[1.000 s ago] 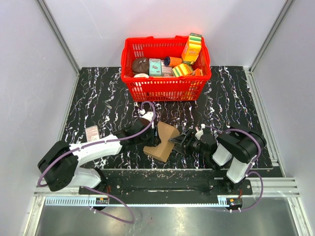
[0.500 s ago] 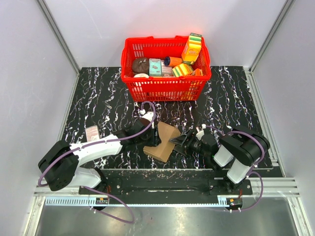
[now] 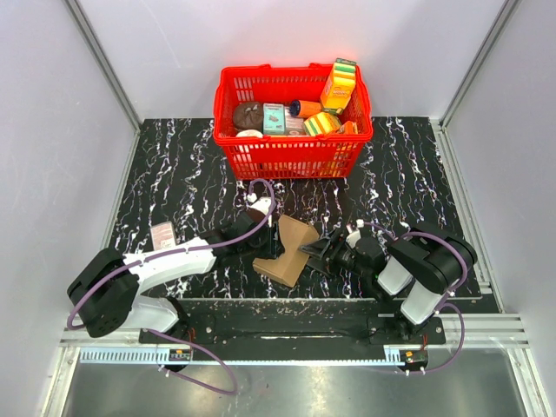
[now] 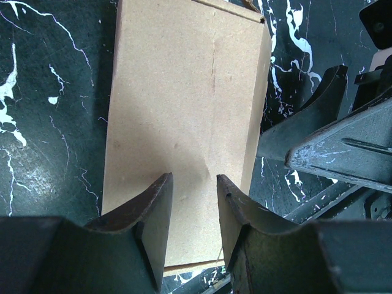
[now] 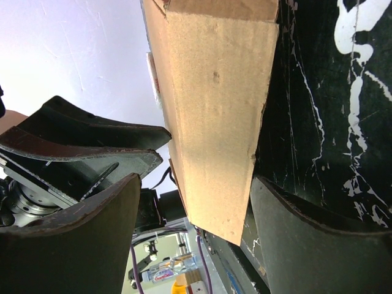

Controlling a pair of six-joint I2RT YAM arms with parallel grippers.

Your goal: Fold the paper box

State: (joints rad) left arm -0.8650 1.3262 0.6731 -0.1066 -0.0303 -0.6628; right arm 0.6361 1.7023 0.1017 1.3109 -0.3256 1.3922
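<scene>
Top external: arms (image 3: 174, 256) low beside paper box (image 3: 288, 254)

Top view: bright, even, diffuse light from above. The walls (image 3: 287, 35) pale out toward 12 o'clock, and shadows are faint on the dark counter (image 3: 174, 174). Left wrist view is dimmer; my left claw (image 4: 195, 179) is soft-edged at 6 o'clock, the paper box (image 4: 184, 92) sharp. Right wrist view: background blown white at 10 o'clock.

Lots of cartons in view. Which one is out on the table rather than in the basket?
The plain brown cardboard carton on the black marbled table; the others are colourful printed packages inside the red plastic basket.
</scene>
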